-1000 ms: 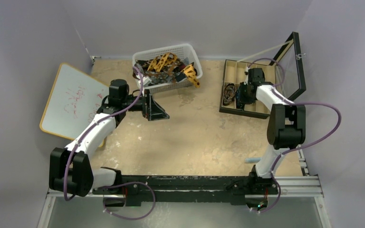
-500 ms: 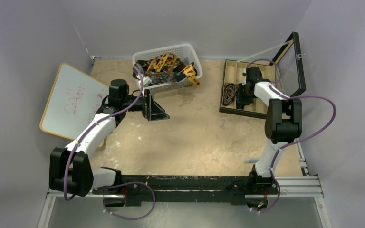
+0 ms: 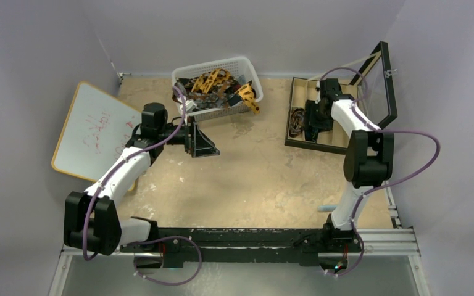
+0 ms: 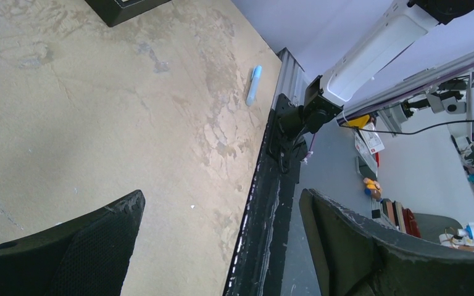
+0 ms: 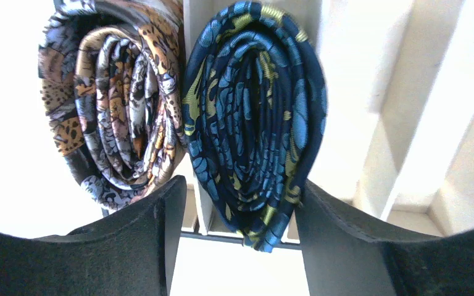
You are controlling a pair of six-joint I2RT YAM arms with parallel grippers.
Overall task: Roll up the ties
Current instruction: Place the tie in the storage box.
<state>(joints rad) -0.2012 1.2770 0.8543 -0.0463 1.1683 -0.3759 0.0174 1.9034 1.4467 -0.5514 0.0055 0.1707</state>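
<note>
The navy rolled tie (image 5: 253, 123) is sitting in the compartment box (image 3: 294, 105) at the far right, between the parted fingers of the right gripper (image 5: 239, 185), with a sliver of gap on its left side. A white divider (image 5: 192, 15) is separating it from the brown-gold rolled tie (image 5: 114, 105) just left. Loose ties (image 3: 213, 83) are lying tangled in the basket (image 3: 247, 63), far centre. The left gripper (image 4: 222, 194) is hovering over the table (image 3: 253, 172), fingers wide apart, holding nothing.

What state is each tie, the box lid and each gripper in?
navy tie, rolled, set in the box
brown patterned tie, rolled, beside the navy tie
basket ties, unrolled, heaped
box lid, open
left gripper, open, empty
right gripper, straddling the navy tie, grip unclear
</note>
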